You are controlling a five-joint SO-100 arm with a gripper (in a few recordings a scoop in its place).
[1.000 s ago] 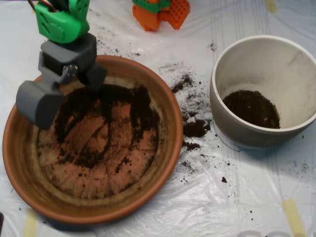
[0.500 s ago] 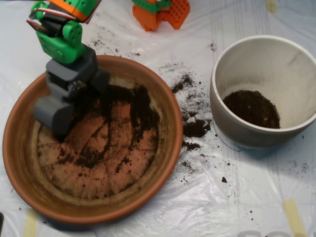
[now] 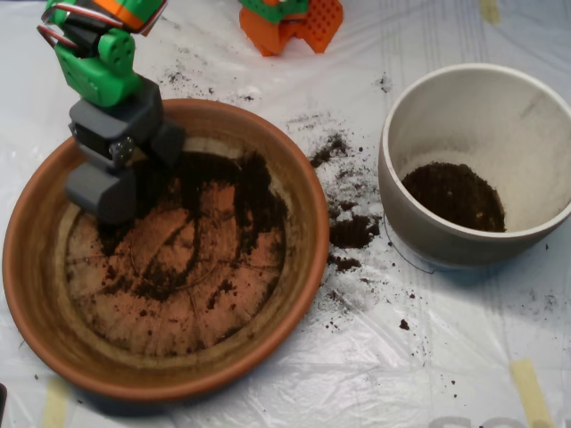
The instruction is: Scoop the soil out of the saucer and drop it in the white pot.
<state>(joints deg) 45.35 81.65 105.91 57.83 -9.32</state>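
Partway: your scoop (image 3: 114, 178) sits upper left in the saucer (image 3: 308, 241), jaws state unclear; thin soil (image 3: 223, 192) left there, one heap already in the white pot (image 3: 526, 152), spills between

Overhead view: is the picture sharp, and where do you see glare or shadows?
Overhead view: slightly soft everywhere, so the soil crumbs blur together; mild glare on the wrinkled plastic sheet near the bottom edge; the white pot has a shaded left inner wall; a dark shadow lies under the saucer at its lower rim; the scoop darkens the soil beneath it.
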